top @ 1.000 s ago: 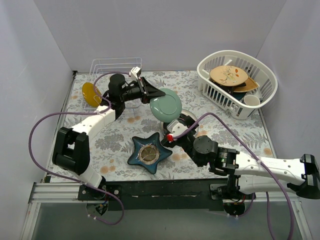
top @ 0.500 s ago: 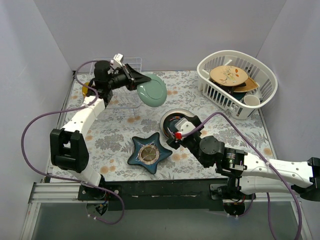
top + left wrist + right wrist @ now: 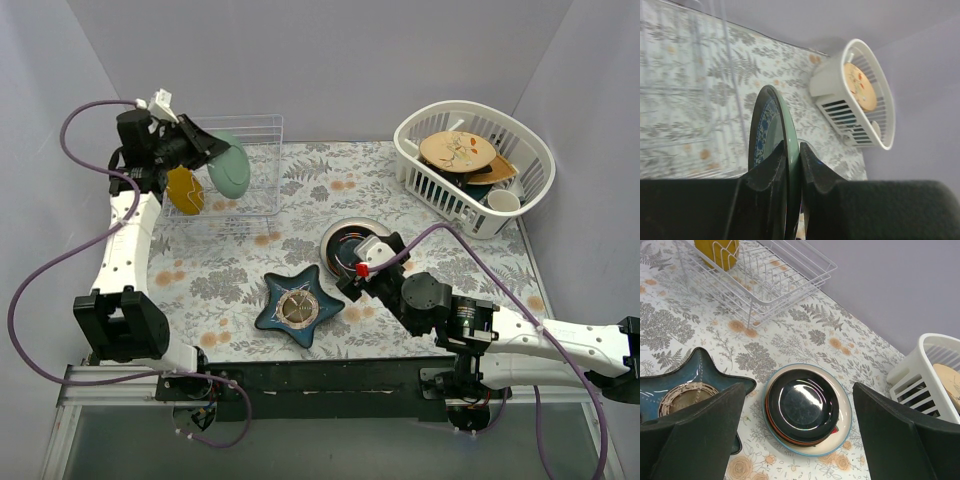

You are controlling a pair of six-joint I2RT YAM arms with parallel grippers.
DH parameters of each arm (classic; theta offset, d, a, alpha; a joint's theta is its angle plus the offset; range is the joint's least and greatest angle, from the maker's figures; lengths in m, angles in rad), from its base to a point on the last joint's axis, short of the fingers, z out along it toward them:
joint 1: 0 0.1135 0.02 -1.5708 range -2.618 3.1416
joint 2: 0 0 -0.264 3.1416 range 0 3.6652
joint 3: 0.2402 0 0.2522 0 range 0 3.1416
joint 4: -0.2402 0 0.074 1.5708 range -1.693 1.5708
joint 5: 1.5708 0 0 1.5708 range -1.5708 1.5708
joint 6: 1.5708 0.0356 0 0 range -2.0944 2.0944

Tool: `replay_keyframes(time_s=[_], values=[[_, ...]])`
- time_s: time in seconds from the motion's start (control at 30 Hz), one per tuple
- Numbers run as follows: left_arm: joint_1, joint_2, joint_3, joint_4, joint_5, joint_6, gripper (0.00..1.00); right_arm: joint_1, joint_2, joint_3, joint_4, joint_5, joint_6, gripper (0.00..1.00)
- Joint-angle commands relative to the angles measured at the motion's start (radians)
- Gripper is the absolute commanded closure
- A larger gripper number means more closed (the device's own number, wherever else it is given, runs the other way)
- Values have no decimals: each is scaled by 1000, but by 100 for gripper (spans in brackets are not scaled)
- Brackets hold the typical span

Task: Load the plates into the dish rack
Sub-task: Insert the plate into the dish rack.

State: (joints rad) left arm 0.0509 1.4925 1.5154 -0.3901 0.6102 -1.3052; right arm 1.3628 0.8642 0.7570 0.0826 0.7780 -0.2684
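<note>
Your left gripper [image 3: 792,150] is clamped down on the rim of the teal-green plate [image 3: 230,165], one finger on each face, so the plate stands on edge and sticks straight out past the fingertips. From the wrist view you can see a blue pattern on the inner face. Right under and around it is the dish rack [image 3: 262,135], and the plate is over the rack's middle. I honestly can't tell if the bottom edge is touching the wires. Just beside the gripper, on its lower left in the top view, the yellow plate [image 3: 184,190] is standing upright in the rack's end slot.

Your right gripper [image 3: 799,390] is spread wide and holding nothing. It hangs right above the stack of plates [image 3: 342,232] on the table: a dark glossy one on top, an orange-red edge under it and an off-white one at the bottom. Just off its left finger is the dark blue star-shaped dish [image 3: 682,382]. Well out past its right finger sits the white basket [image 3: 920,365], with a tan plate [image 3: 457,150] on top of its dishes.
</note>
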Motion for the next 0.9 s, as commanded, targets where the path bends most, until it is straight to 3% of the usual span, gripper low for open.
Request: replay_keyframes(time_s=[0.0, 0.2, 0.5, 0.87], values=[[131, -71, -69, -32, -10, 168, 100, 4, -10, 8, 6, -20, 29, 4], [269, -39, -132, 89, 98, 185, 100, 4, 10, 2, -4, -33, 35, 4], [374, 78, -138, 215, 193, 189, 100, 2, 25, 2, -33, -33, 86, 3], [400, 273, -44, 300, 266, 218, 100, -28, 117, 47, -67, -51, 103, 3]])
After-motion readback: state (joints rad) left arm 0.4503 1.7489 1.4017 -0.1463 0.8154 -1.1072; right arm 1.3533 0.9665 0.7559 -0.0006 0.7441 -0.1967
